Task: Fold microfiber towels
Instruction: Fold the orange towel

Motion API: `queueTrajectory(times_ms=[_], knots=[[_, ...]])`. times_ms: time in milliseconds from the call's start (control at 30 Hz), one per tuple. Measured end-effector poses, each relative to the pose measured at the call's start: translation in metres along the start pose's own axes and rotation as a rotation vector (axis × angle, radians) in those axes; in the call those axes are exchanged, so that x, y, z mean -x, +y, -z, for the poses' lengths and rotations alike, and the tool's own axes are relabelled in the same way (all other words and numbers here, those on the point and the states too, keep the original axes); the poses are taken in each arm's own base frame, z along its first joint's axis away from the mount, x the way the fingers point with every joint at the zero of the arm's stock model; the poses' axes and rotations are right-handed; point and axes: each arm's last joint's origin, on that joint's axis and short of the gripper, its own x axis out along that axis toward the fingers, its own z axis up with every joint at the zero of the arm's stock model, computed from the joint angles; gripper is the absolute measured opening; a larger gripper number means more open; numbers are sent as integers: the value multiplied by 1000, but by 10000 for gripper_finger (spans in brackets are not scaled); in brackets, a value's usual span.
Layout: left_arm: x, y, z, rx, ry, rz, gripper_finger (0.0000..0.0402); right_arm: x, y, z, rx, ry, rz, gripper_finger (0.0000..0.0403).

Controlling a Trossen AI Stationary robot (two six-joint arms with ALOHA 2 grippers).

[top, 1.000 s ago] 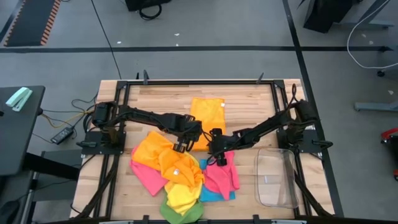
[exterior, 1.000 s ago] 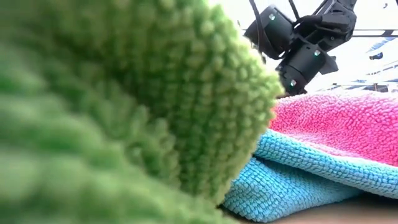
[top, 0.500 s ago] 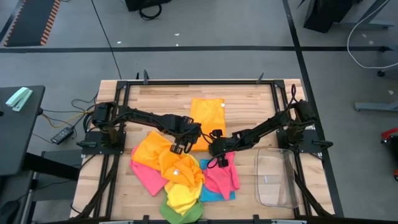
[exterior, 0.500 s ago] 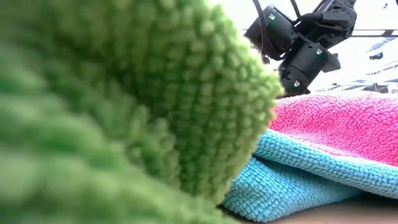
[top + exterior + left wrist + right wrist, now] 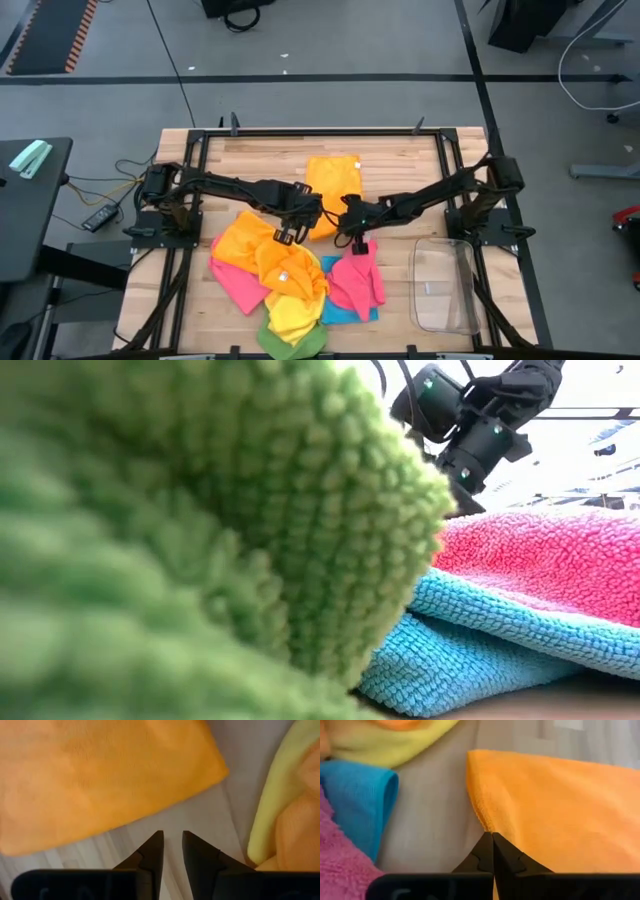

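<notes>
R tool (image 5: 492, 842) was pressed together at the near corner of the flat orange towel (image 5: 334, 190), tips meeting right on its hem; from the wrist view I judged it was pinching that corner, though how much fabric sat between the tips couldn't be seen. L tool (image 5: 172, 850) hovered over bare counter (image 5: 260, 160) just beside the same towel's other near corner, fingers slightly spread w/ a narrow gap, holding nothing.

The orange towel lay spread flat at mid-counter, toward the far side. Nearer in sat the unfolded heap: another orange cloth (image 5: 255, 245), yellow (image 5: 295, 310), pink (image 5: 358, 280), blue (image 5: 345, 312), green (image 5: 290, 342), overlapping each other. Green filled most of the low view, w/ blue and pink stacked behind it. Clear bin (image 5: 445, 285) stood at the right edge, apart from the pile.

Judgement: the step was the first fold of the flat orange towel, both near corners to be carried over to the far edge. To do it well, the L tool prob. needs to slide onto its corner and close on a single layer before any lift; both corners should rise together, level, w/ light tension between them so the edge stays straight. Lift only enough to clear the cloth, carry over, and match corners to corners. Risk: R grip too shallow at the hem and slipping off.
</notes>
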Motion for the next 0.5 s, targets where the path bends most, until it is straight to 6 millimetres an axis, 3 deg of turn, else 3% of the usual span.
queueTrajectory(times_ms=[200, 500], knots=[[0, 1, 0, -28, -6, -1, 88, 17, -15, -5, -49, -22, 12, 1], [-2, 9, 0, -12, -27, -19, 81, 17, -36, -1, -75, -12, 19, 0]])
